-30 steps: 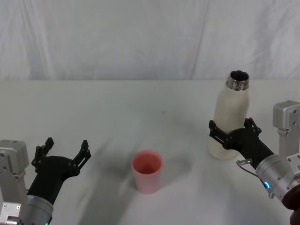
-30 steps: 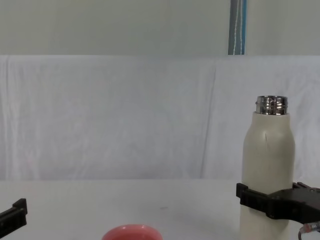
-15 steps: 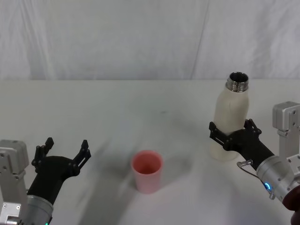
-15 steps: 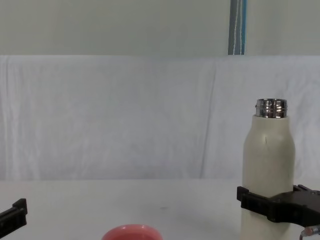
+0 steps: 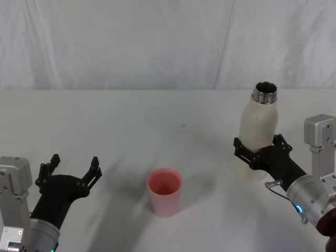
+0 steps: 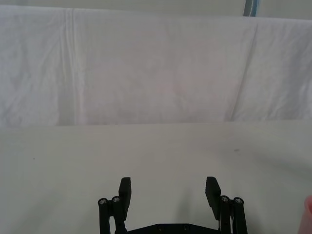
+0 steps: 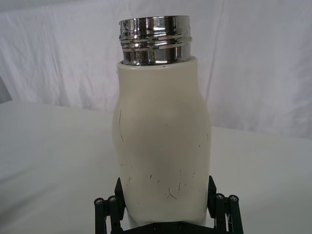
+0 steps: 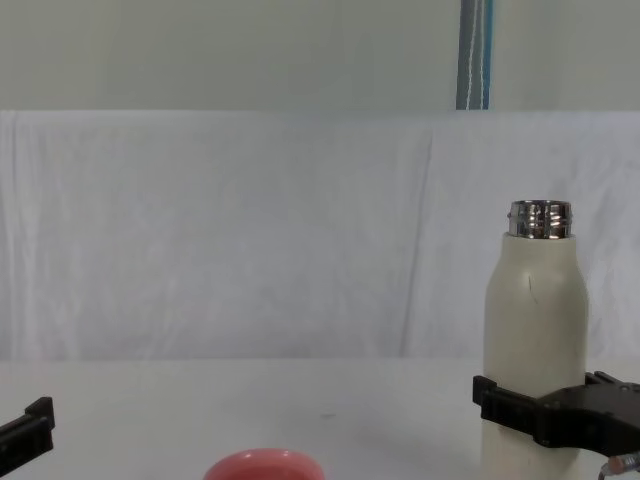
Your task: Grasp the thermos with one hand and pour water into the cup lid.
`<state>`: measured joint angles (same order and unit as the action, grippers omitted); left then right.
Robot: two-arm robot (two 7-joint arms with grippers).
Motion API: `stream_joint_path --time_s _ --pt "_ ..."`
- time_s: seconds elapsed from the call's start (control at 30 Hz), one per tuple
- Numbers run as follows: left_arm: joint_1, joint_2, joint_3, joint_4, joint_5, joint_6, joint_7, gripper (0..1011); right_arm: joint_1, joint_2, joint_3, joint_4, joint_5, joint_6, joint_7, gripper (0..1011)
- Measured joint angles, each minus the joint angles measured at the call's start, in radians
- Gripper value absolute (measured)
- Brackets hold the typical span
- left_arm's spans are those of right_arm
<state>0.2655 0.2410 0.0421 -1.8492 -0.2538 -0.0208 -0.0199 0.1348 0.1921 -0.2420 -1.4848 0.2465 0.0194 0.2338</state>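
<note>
On the table: a white cloth-covered table (image 5: pixel 157 115) carries two objects, with a draped white backdrop (image 5: pixel 157 42) behind it.
Thermos: the thermos (image 5: pixel 257 131), a tall cream-white bottle with an open, shiny threaded steel neck, stands upright at about 3 o'clock from the table's middle in the head view. A small dark scratch marks its shoulder.
Right gripper: the right gripper (image 5: pixel 256 149) reaches in from 4 o'clock and is clamped around the lower body of the thermos, one black finger pressed on each side. The right wrist view confirms both fingers (image 7: pixel 108 210) hugging the bottle's body.
Cup lid: the cup lid (image 5: pixel 165 191), a small salmon-pink cup with its open mouth up, sits at about 6 o'clock from the table's middle, well apart from the thermos, toward 8 o'clock of it. The chest view catches its rim at the lower edge.
Left gripper: the left gripper (image 5: pixel 72 170) hovers at 8 o'clock over the table, well apart from the cup lid, its fingers spread wide and holding nothing.
</note>
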Motion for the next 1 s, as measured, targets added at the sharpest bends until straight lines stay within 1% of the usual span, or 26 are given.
stream_joint_path --time_s 0.13,0.23,0.9,1.0 --pt "0.0 0.0 0.0 0.0 0.0 0.0 0.0 1001 0.0 0.0 0.0 0.0 0.0 0.0 0.0 959" --pt "0.0 0.0 0.0 0.0 0.0 0.0 0.0 1001 0.0 0.0 0.001 0.0 0.0 -0.001 0.0 1001" --pt "0.0 0.0 0.0 0.0 0.0 0.0 0.0 1001 -0.001 0.0 0.001 -0.001 0.0 -0.001 0.0 1001" --pt "0.0 0.0 0.0 0.0 0.0 0.0 0.0 1001 -0.009 0.003 0.004 -0.013 -0.003 -0.004 -0.002 1002"
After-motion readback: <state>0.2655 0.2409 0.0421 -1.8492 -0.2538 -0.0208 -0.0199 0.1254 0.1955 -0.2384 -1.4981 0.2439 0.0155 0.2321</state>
